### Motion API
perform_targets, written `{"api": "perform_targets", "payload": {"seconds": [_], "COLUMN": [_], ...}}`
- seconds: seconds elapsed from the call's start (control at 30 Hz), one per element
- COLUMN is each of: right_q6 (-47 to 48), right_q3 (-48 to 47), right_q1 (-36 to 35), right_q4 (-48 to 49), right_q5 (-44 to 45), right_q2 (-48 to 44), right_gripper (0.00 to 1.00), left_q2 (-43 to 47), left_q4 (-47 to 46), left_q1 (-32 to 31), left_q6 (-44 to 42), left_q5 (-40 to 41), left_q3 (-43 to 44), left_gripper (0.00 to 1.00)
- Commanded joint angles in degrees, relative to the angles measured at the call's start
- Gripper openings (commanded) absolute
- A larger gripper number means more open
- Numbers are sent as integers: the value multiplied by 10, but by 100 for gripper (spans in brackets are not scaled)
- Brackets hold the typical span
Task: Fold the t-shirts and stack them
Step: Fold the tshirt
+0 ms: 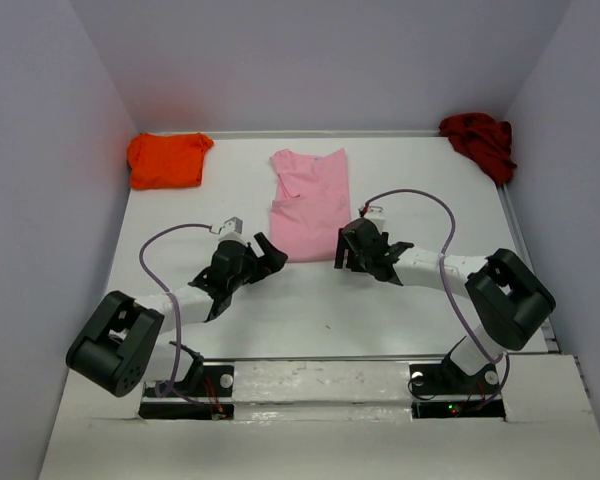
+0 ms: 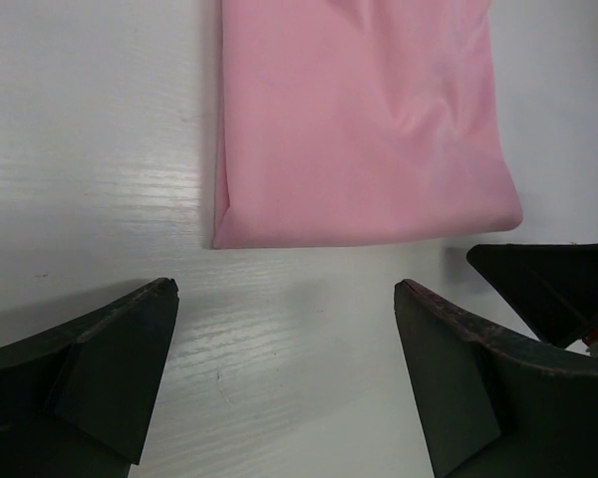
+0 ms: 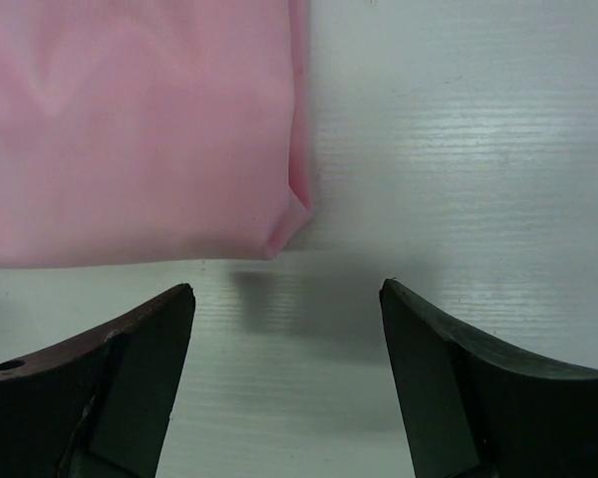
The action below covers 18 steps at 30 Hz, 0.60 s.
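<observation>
Pink t-shirt [image 1: 308,205] is lying flat in the middle of the counter [image 1: 310,310], looks folded in lengthwise, neck end away from the arms and the bottom hem nearest them. Both arms are reaching in at that hem; left hand [image 1: 270,250] is by the near left corner, right hand [image 1: 342,255] by the near right corner.

Left hand is wide open with nothing in it; from its wrist cam the fingers [image 2: 110,368] sit over bare counter and the shirt's hem is just past the tips, not touching as far as I can see; you can also spot a dark bit of the other hand poking in at the right edge.

Right hand is open too, a touch narrower than the left, also holding nothing; its cam shows the shirt's corner just ahead of the gap, with a little flipped-over bit of cloth right at the tip of that corner.

Orange t-shirt [image 1: 167,160] is in the far left corner, roughly folded; dark red t-shirt [image 1: 480,142] is crumpled in the far right corner against the wall; both well apart from the pink one.
</observation>
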State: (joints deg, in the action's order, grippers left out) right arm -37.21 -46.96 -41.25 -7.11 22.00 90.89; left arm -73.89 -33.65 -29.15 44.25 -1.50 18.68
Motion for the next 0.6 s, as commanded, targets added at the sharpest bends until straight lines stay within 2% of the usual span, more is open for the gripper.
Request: {"api": "perform_targets", "payload": {"seconds": [0.0, 0.2, 0.57], "right_q6": [-5, -47, -42], "right_q3": [0, 70, 50], "right_q1": [9, 76, 76], "right_q4": [61, 166, 177], "right_q5": [-7, -100, -115], "right_q2": [-19, -50, 25], "right_gripper": [80, 80, 78], "left_q2": [-16, -42, -91], "left_q4": [-29, -44, -74], "left_q1": [8, 18, 35], "left_q6": [-13, -13, -16], "left_q5": [-4, -18, -39], "left_q3": [2, -1, 4], "left_gripper": [99, 99, 99]}}
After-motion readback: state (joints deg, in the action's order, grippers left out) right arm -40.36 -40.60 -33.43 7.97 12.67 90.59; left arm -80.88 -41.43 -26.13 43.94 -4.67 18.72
